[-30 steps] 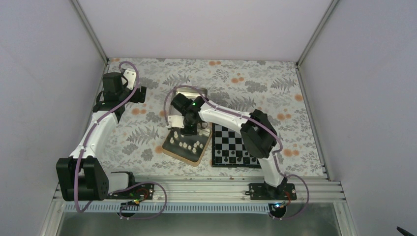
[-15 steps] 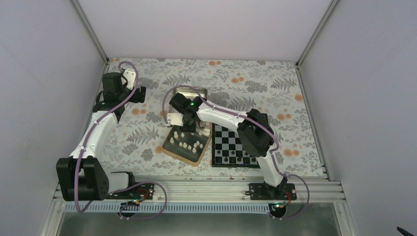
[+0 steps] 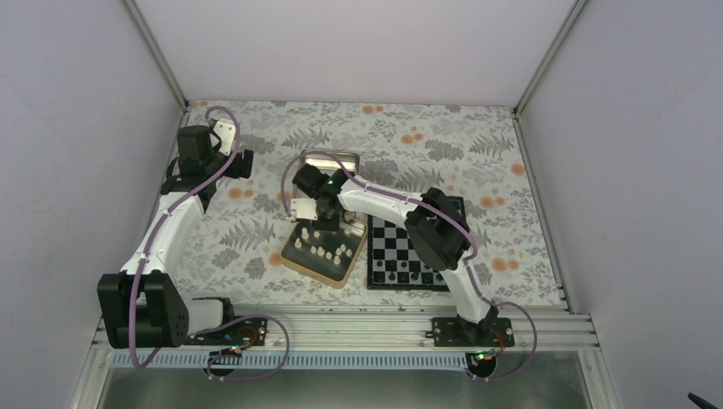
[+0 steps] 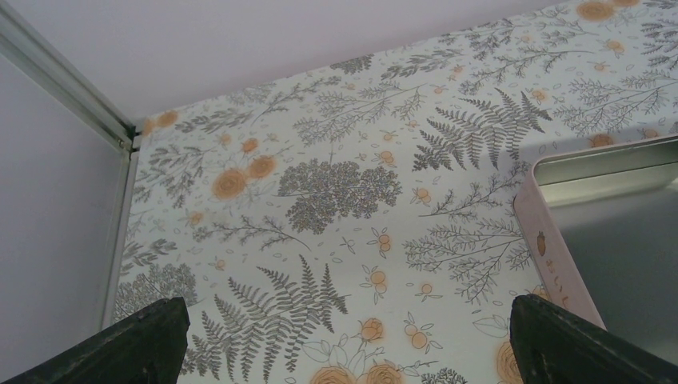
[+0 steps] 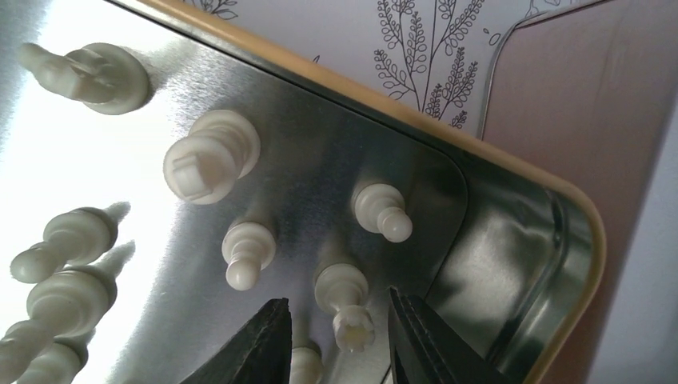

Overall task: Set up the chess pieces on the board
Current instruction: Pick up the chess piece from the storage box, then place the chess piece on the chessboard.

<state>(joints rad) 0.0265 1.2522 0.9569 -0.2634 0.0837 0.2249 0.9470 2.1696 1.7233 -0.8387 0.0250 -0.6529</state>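
Over the tin [image 3: 322, 268], I note the right gripper [image 5: 340, 346] parted, straddling one cream piece [image 5: 350, 314] without visible contact. Left gripper [image 4: 348, 340] spread wide, empty, above the cloth [image 4: 336, 192].

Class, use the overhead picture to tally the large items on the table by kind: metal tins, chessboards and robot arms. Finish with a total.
Metal tins: 2 (near tin, far tin)
Chessboard: 1
Robot arms: 2 (left arm, right arm)
Total: 5
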